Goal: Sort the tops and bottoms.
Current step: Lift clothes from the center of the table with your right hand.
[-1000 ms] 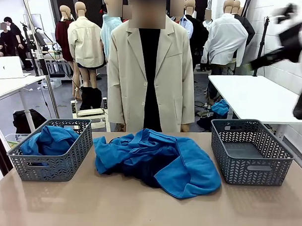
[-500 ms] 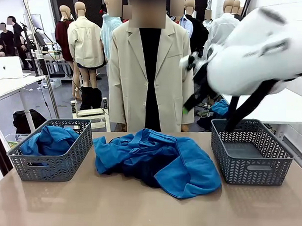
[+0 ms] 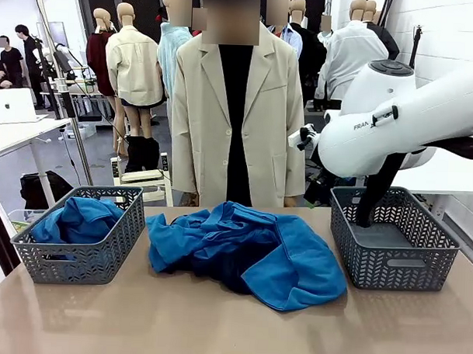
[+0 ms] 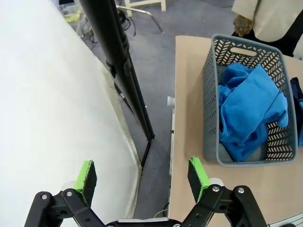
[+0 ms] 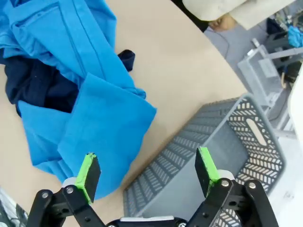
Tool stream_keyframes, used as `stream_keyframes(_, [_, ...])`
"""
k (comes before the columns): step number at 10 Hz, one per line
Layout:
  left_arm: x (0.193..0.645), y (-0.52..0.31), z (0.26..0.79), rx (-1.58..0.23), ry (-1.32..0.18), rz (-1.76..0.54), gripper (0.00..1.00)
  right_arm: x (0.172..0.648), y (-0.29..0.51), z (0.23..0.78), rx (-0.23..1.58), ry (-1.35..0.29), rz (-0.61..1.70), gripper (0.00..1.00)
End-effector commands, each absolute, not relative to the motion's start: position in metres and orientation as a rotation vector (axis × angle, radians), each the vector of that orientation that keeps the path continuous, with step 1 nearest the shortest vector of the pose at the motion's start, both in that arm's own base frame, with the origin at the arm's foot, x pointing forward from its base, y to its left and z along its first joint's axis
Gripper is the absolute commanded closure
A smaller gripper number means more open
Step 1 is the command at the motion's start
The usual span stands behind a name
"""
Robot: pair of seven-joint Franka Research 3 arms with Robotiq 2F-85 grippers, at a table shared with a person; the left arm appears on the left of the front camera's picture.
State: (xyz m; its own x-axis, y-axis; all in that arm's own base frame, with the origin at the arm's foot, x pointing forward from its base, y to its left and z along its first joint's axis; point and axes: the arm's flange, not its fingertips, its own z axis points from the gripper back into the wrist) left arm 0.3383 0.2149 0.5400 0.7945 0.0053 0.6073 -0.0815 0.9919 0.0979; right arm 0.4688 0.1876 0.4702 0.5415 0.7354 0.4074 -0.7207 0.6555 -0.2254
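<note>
Blue tops [image 3: 80, 218] lie in the left basket [image 3: 86, 261], the right basket [image 3: 358, 263] sits bare, and a mixed heap [image 3: 295, 272] (dark bottoms [image 5: 35, 82] half buried) waits on the surface [image 3: 215, 332]; left fingers [image 4: 86, 176] and right fingers [image 5: 89, 171] gape wide, holding nothing.

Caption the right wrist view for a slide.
Open right gripper above blue tops and navy bottoms, beside a grey basket.

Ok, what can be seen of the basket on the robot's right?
The right basket is grey, plastic-looking and rectangular, with herringbone cutout walls and a slot handle in its near wall. It stands upright on the table's right side, floor bare. The clothes pile lies close by its left wall; contact is unclear. The right arm hangs above it.
</note>
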Motion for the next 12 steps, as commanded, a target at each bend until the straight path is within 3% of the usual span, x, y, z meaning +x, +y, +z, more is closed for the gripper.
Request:
stream_keyframes(1, [0.338, 0.217, 0.541, 0.135, -0.643, 0.033, 0.0, 0.467, 0.2, 0.472, -0.015, -0.519, 0.875, 0.0])
stream_keyframes(5, [0.338, 0.217, 0.541, 0.135, -0.643, 0.033, 0.0, 0.463, 0.204, 0.472, -0.025, -0.507, 0.889, 0.0])
stream_keyframes(8, [0.338, 0.217, 0.541, 0.135, -0.643, 0.033, 0.0, 0.503, 0.22, 0.446, 0.063, -0.286, 0.896, 0.0])
stream_keyframes(12, [0.338, 0.217, 0.541, 0.135, -0.643, 0.033, 0.0, 0.54, 0.223, 0.419, 0.139, -0.148, 0.876, 0.0])
